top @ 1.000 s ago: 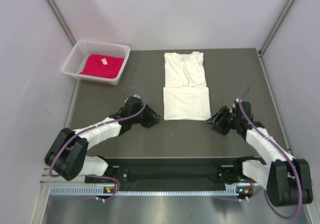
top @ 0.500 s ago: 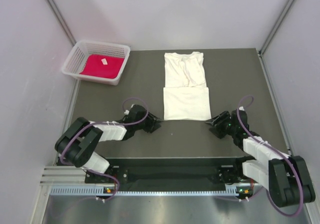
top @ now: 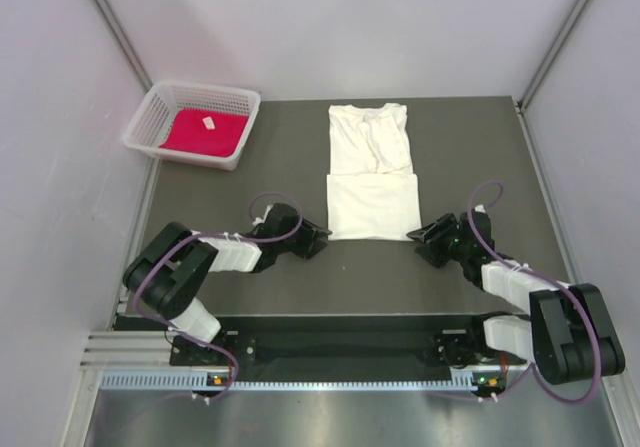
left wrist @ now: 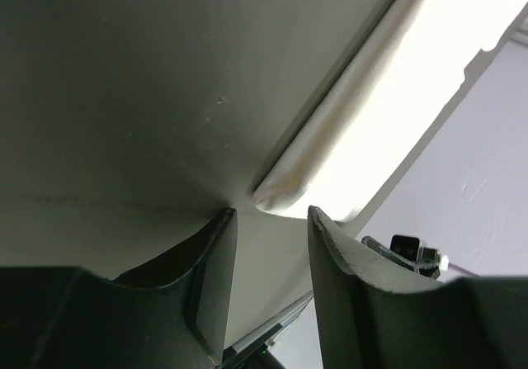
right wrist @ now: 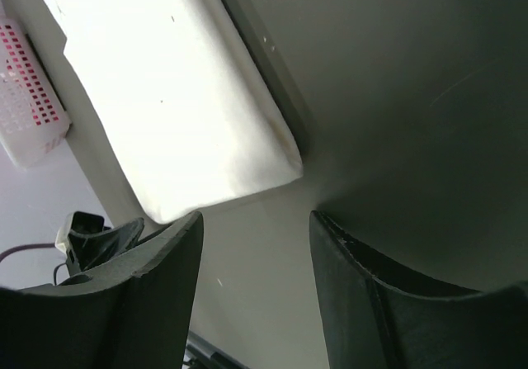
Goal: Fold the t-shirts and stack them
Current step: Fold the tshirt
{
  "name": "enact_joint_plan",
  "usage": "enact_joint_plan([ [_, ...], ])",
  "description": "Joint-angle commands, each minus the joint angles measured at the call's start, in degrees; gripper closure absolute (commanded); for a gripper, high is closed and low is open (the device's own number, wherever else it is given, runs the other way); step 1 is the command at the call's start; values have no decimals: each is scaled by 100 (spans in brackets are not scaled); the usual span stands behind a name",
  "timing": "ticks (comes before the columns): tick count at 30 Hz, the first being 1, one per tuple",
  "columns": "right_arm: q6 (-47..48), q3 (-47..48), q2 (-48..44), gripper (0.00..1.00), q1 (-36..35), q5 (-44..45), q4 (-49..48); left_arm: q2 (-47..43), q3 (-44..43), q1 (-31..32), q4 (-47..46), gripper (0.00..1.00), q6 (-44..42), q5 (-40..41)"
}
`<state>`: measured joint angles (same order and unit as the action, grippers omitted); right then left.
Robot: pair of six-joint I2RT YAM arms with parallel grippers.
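The cream-white t-shirt lies partly folded mid-worktop; the red t-shirt sits in the basket, far left. The left tool and right tool, both released and empty, flank the cream-white t-shirt's near corners.

**Left arm**: white moulded shells on the middle links and black rounded housings at the joints. The largest black housing is at the near end.

**Right arm**: same build, with the same white-and-black scheme.

**Cabling:** one purple cable runs along the left arm, standing off it in a loop. A matching purple lead runs along the right arm.

**Left gripper** and **right gripper**: black throughout.

**Fingers:** the wrist views show fingers of matte dark material. They are tapered, with flat straight inner faces and narrow tips. The right pair is alike.

**Mounting:** a black crossbar joins both bases. A pale grey slotted strip lies along its near side.
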<state>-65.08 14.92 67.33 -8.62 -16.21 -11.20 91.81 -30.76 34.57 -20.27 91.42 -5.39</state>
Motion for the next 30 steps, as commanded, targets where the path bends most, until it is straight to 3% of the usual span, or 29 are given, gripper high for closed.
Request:
enact_joint_plan([
  [1, 74, 196, 35, 45, -25, 363, 83, 153, -131, 15, 594, 55, 280, 346],
  [12, -128, 257, 263, 53, -25, 557, -13, 496, -281, 68, 1025, 60, 693, 196],
  [24, -128, 389, 737, 58, -34, 592, -207, 689, -149, 50, 797, 71, 781, 117],
  [28, -119, 459, 860, 64, -26, 575, -277, 803, -9, -29, 350, 83, 755, -14],
  [30, -110, 468, 940, 69, -25, 513, -312, 873, 131, -99, -306, 94, 589, -207],
])
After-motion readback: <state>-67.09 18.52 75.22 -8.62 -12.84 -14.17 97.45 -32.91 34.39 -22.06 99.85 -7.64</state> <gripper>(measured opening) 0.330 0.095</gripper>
